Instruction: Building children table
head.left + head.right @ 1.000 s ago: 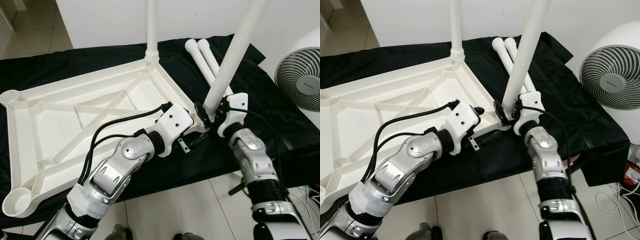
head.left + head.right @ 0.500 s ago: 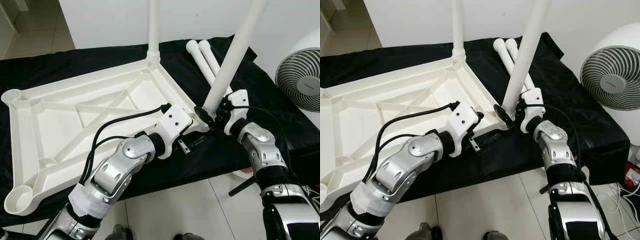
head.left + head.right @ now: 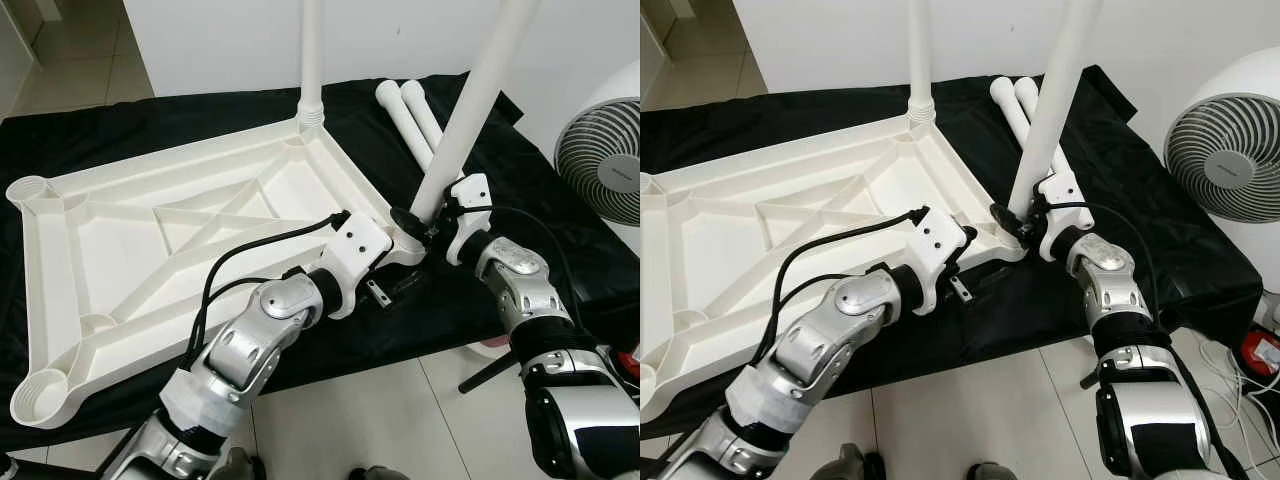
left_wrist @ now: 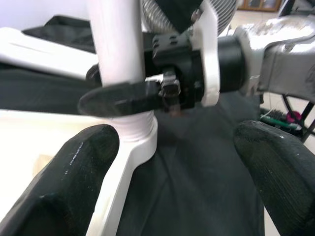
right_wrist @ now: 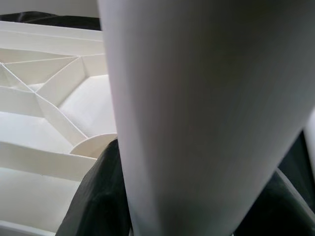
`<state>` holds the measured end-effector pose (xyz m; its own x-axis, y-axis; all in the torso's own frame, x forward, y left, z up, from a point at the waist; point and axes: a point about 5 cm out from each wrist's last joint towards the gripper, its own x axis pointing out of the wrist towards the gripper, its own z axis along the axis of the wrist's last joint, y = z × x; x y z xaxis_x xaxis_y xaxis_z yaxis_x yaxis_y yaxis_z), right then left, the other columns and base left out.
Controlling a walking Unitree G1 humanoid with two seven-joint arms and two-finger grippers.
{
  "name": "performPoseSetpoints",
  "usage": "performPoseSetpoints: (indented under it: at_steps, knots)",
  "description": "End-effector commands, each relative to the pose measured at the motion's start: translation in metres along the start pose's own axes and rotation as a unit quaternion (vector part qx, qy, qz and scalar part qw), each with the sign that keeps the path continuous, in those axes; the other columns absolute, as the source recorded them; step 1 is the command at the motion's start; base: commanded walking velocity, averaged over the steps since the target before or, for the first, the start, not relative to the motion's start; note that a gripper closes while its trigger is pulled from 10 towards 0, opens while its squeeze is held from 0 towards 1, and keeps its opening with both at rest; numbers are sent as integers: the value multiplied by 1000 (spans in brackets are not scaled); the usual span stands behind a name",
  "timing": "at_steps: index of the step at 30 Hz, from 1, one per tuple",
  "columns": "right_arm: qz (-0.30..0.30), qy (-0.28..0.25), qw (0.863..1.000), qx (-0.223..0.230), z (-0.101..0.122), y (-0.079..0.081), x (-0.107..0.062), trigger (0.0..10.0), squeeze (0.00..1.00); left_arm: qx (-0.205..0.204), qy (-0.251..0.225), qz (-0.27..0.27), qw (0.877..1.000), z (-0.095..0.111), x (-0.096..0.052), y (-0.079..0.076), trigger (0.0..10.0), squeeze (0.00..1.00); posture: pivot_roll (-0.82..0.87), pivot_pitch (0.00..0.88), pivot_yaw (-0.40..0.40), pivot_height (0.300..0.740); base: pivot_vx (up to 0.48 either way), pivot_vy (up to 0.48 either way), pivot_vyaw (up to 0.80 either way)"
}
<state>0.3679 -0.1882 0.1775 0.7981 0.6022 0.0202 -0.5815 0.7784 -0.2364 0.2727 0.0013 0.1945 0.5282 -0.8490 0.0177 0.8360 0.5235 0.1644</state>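
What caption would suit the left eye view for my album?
Right tool grips a white leg at the upturned tabletop's corner socket; left tool waits beside.

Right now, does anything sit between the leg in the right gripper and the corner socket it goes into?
Nothing visible: the right gripper holds the leg, upright, with its foot already at the corner socket.

Tabletop [image 3: 180, 230] on cloth [image 3: 520, 190]; loose legs [image 3: 410, 115] behind; fan [image 3: 610, 170] right.
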Motion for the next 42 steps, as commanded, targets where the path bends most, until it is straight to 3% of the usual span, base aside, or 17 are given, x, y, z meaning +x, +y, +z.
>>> performPoseSetpoints:
  at_steps: [1, 3, 9, 10, 15, 18, 19, 21, 27, 33, 36, 37, 39, 42]
  knots:
    - [5, 7, 1000, -1, -6, 2, -1, 0, 0, 10, -2, 46, 999, -4, -2, 4, 10000, 0, -74, 101, 15, 740, 0, 0, 0]
    - [-8, 4, 1000, 12, -8, 3, -1, 0, 0, -24, -15, 53, 998, -4, 0, 5, 10000, 0, -79, 101, 13, 740, 0, 0, 0]
    - [-87, 16, 996, 25, -18, 6, -2, 0, 0, 1, -13, 42, 999, -4, 1, 2, 10000, 0, -78, 102, 11, 740, 0, 0, 0]
    - [-97, 15, 995, 35, -20, 9, -1, 10000, 0, 2, -15, 42, 999, -3, 1, 2, 10000, 0, -78, 102, 11, 740, 0, 0, 0]
    - [-154, 13, 987, 52, -23, 26, 3, 10000, 0, 9, -18, 37, 999, -3, 0, 4, 10000, 0, -80, 98, 14, 740, 0, 0, 0]
    - [-247, 30, 964, 87, -27, 32, 6, 10000, 0, 15, -19, 36, 999, -2, -1, 7, 10000, 0, -81, 93, 18, 740, 0, 0, 0]
    - [-247, 30, 964, 87, -27, 32, 6, 10000, 0, 15, -19, 36, 999, -2, -1, 7, 10000, 0, -81, 93, 18, 740, 0, 0, 0]
    - [-301, 29, 948, 101, -24, 41, 9, 10000, 0, 17, -19, 33, 999, -3, -2, 8, 10000, 0, -86, 82, 22, 740, 0, 0, 0]
    - [-370, 23, 920, 129, -15, 61, 16, 10000, 0, 18, -18, 25, 999, -3, -2, 8, 10000, 0, -90, 77, 22, 740, 0, 0, 0]
    - [-336, 17, 931, 141, -9, 74, 22, 10000, 0, 21, -18, 16, 999, -3, -2, 6, 10000, 0, -90, 75, 22, 740, 0, 0, 0]
    - [-337, 19, 930, 144, -8, 74, 21, 10000, 0, 21, -18, 15, 999, -3, -3, 5, 10000, 0, -90, 75, 22, 740, 0, 0, 0]
    - [-340, 15, 929, 144, -5, 73, 19, 10000, 1000, 22, -18, 14, 1000, -3, -3, 5, 10000, 0, -90, 75, 22, 740, 0, 0, 0]
    - [-342, 11, 928, 144, -3, 71, 18, 10000, 1000, 23, -17, 13, 1000, -3, -3, 5, 10000, 0, -90, 73, 18, 740, 0, 0, 0]
    - [-299, -10, 948, 110, 2, 66, 18, 10000, 1000, 22, -17, 10, 1000, -4, -3, 3, 10000, 0, -92, 73, 16, 740, 0, 0, 0]
